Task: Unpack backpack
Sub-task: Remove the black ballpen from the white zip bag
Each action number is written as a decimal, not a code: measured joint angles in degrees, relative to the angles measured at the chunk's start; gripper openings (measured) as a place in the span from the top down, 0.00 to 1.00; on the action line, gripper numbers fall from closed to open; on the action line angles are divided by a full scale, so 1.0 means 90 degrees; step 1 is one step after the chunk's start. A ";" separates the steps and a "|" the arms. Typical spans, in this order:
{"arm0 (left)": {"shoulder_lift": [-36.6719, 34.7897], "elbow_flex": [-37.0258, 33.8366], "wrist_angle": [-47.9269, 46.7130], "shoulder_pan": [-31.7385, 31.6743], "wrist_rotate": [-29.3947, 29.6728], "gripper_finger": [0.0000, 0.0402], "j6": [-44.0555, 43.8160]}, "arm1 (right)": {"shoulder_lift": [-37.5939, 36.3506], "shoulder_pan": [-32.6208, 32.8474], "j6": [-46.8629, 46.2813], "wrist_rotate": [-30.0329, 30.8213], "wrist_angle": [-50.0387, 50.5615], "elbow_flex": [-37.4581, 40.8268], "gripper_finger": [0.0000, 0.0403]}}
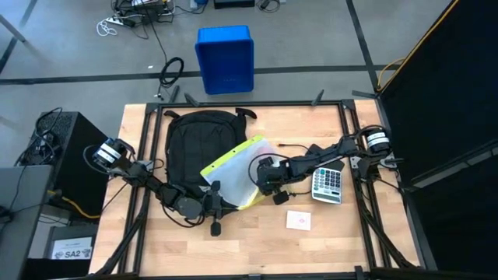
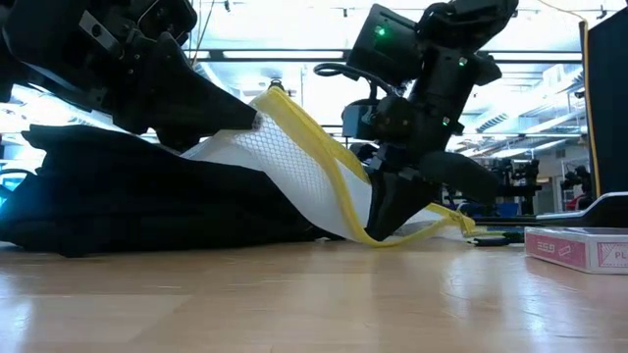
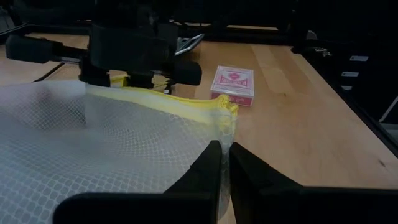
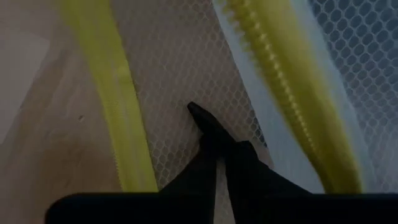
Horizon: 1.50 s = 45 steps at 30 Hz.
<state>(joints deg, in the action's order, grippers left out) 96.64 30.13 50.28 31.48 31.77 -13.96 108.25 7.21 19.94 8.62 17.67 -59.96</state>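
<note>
The black backpack (image 1: pixel 194 144) lies flat on the table's left half and shows as a low dark mound (image 2: pixel 118 201) in the low view. A white mesh pouch (image 1: pixel 237 173) with yellow zipper strips lies half over the backpack's right side and slopes down to the wood (image 2: pixel 294 167). My left gripper (image 1: pixel 212 190) is shut on the pouch's near left corner. My right gripper (image 1: pixel 268 177) is shut on the pouch's right part, its fingers (image 2: pixel 392 211) pointing steeply down. My left gripper pinches the pouch's mesh edge (image 3: pixel 225 134) beside the yellow strip's end between its two fingers, coming nearly level from the table's left. That corner is held up above the backpack (image 2: pixel 253 118); the mesh runs down from it to the table. My right gripper has its shut fingertips (image 4: pixel 208 127) on the mesh (image 4: pixel 180 93) between the two yellow zipper strips, coming from above and slanting from the right. One layer or several, I cannot tell. The pouch's low end (image 2: pixel 437 226) rests on the table under it.
A grey calculator (image 1: pixel 327 185) lies to the right of my right gripper. A pink card box (image 1: pixel 298 220) sits on the wood at the near right (image 3: pixel 234 85). The blue bin (image 1: pixel 225 58) stands on the floor beyond the far edge. Bare wood shows along the near edge.
</note>
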 joint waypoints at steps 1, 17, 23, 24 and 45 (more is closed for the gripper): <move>0.0000 0.0000 -0.0002 0.0002 0.0000 1.00 0.0000 | 0.0002 0.0033 0.0007 -0.0017 0.0005 0.0002 1.00; 0.0000 0.0000 0.0002 0.0002 -0.0112 1.00 0.0007 | 0.0051 0.0520 0.0198 0.0472 0.0442 -0.0610 0.66; 0.0000 0.0000 -0.0001 0.0000 -0.0135 1.00 0.0002 | 0.0171 0.0244 0.0253 0.0243 0.0311 -0.0629 0.57; 0.0000 0.0000 -0.0007 -0.0001 -0.0154 1.00 -0.0002 | 0.0247 0.0167 0.0265 0.0118 0.0307 -0.0638 0.57; -0.0002 0.0005 -0.0041 -0.0002 -0.0213 1.00 -0.0024 | 0.0367 0.0126 0.0022 -0.0461 0.0612 -0.0845 0.99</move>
<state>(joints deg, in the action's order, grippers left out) 96.62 30.17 49.91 31.46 29.86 -14.17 111.55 8.34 20.14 4.47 23.18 -67.57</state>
